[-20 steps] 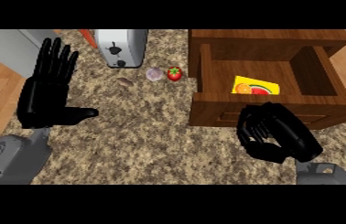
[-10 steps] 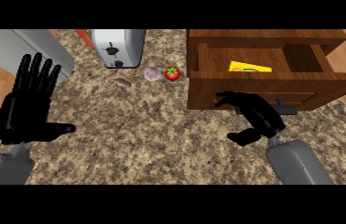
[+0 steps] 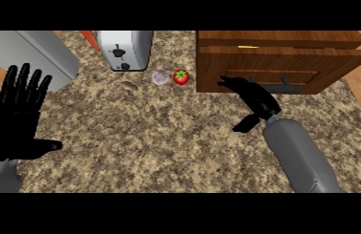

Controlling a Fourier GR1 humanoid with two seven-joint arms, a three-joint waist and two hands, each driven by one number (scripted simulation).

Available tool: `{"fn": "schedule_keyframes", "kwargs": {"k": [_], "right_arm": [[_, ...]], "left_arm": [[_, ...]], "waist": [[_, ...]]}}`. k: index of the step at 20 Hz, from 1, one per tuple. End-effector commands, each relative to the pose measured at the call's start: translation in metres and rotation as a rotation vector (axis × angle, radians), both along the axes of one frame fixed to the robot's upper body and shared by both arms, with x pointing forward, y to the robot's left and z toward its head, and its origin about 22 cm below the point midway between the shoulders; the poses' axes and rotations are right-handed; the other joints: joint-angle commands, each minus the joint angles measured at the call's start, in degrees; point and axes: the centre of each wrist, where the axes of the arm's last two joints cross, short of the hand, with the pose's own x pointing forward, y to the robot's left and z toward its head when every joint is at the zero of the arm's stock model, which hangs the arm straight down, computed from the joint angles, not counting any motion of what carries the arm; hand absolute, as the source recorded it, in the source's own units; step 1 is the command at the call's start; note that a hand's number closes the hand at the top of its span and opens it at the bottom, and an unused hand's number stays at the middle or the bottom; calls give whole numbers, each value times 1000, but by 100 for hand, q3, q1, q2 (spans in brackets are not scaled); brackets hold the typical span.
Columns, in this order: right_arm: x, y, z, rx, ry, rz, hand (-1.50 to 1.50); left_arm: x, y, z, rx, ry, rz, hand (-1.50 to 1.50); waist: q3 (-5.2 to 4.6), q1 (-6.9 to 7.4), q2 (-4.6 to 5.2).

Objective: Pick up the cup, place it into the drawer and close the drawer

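I kept my right hand (image 3: 252, 98), fingers straight and holding nothing, against the drawer (image 3: 271, 68) front, judging the light, rigid, hidden cup inside needed no further hold.

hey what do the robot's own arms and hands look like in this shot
Both hands are plain black, with slim segmented fingers and a thumb: the left hand shows at the view's left edge, the right hand near the wooden drawer front. The right forearm is a smooth, rounded grey cylinder; only a grey sliver of the left forearm shows. No cables, markings or sleeves are visible.
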Motion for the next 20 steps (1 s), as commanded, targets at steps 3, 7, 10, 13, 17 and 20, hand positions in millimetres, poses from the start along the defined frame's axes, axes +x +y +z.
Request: {"fn": "schedule_keyframes", "kwargs": {"k": [3, 7, 10, 13, 17, 20], "right_arm": [[38, -28, 11, 72, 49, -24, -150], [47, -38, 12, 44, 64, -21, -150], [57, -55, 29, 19, 90, -48, -150], [64, -63, 44, 21, 71, -52, -150], [68, -62, 47, 29, 65, -69, -150], [80, -79, 81, 48, 64, -72, -150]], "left_arm": [[5, 13, 15, -11, -25, -14, -150], [8, 20, 6, -17, -1, -4, -150], [-1, -7, -14, -17, -2, -53, -150], [2, 2, -12, -26, -3, -63, -150], [13, -16, -7, -1, -17, -77, -150], [16, -10, -5, 7, -31, -62, -150]], "waist": [[16, 52, 58], [16, 87, 93], [21, 212, 138], [21, 287, 182], [31, 360, 231], [25, 361, 225]]}}
